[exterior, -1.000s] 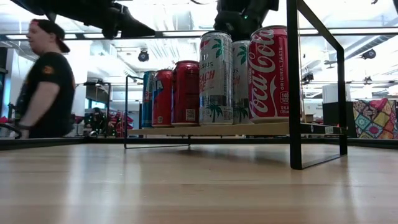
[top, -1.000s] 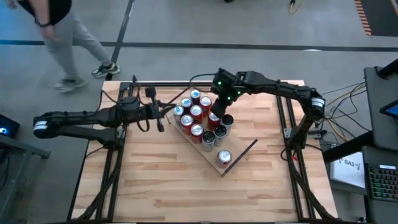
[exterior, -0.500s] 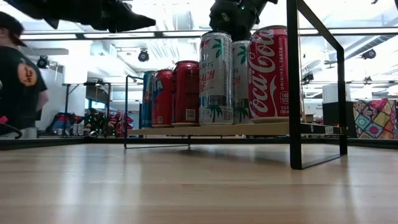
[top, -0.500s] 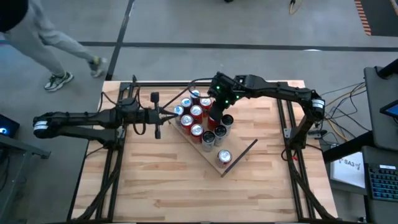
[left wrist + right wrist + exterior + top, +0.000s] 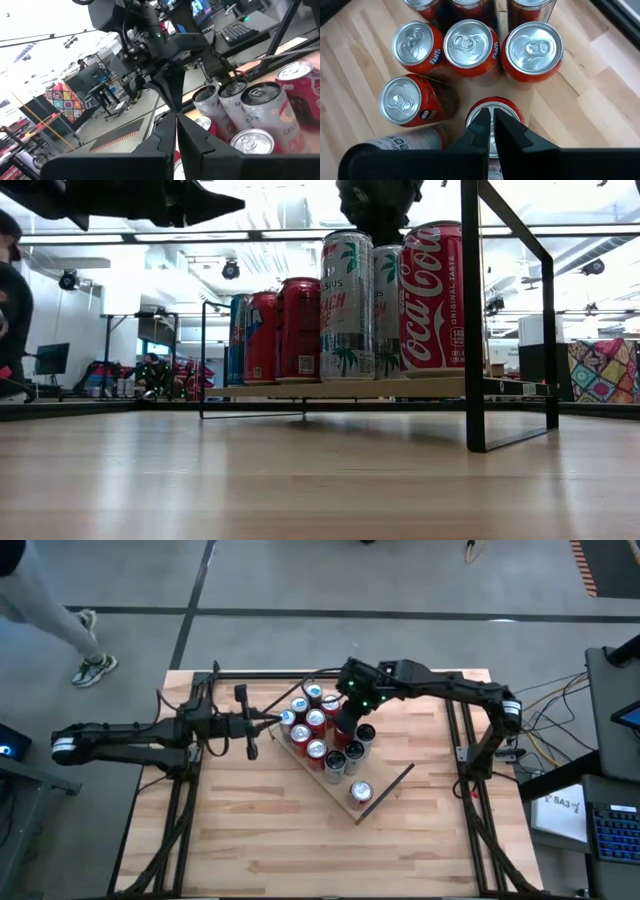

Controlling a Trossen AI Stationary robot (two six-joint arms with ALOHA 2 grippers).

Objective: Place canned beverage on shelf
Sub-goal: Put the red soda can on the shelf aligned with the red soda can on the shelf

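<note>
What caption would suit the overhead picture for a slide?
The right gripper reaches over a cluster of cans on the shelf, while the left gripper waits beside it.

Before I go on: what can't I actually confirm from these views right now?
- Contact between the right tool and the red can beneath it: in the right wrist view its own fingers cover the can's top, and in the high view the arm covers it.
- Rear cans, low view: hidden behind the Coca-Cola can and its front-row neighbours.
- Shelf surface, high view: mostly hidden under cans.
- Left tool waits beside the shelf.
</note>
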